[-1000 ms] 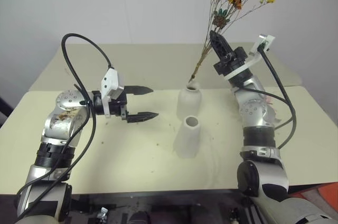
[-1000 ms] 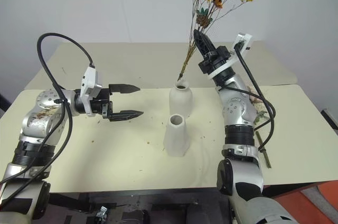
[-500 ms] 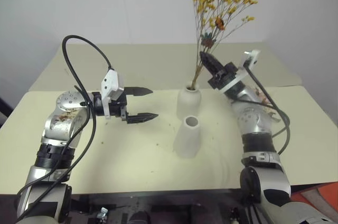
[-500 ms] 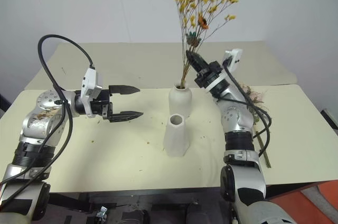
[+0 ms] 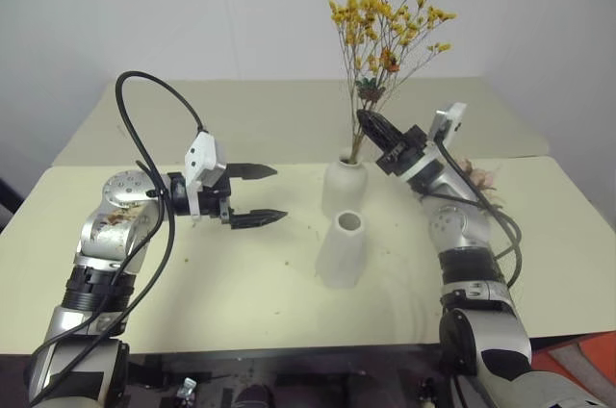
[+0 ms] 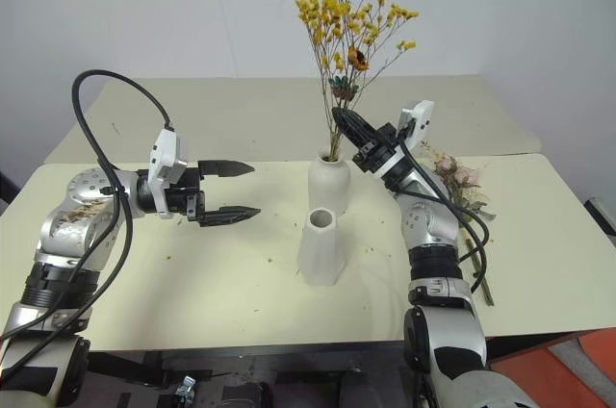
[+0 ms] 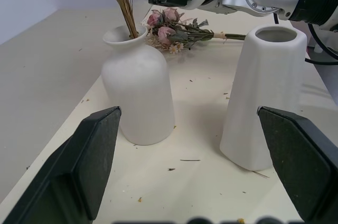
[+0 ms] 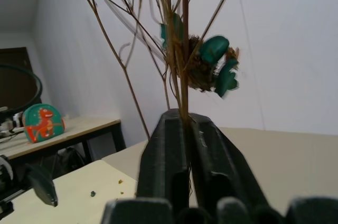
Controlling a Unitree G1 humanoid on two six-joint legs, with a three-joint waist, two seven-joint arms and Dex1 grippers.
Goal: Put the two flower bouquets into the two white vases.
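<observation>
Your right gripper [image 5: 371, 124] is pinched narrow on the brown stems of the yellow spray [image 5: 385, 18], whose stem ends sit in the mouth of the far, rounded vase [image 5: 344, 187]. Your left gripper [image 5: 268, 194] hangs wide and empty to the left of both vases. The cone vase [image 5: 341, 249] stands nearer, and the pink roses [image 6: 460, 182] lie on the table [image 5: 241, 273] at the right.

Yellow spray [image 5: 387, 18] upright in bottle vase [image 5: 344, 187]

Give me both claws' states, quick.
Left claw: open, empty.
Right claw: closed on the yellow spray's stems, which sit in the rounded vase.
</observation>
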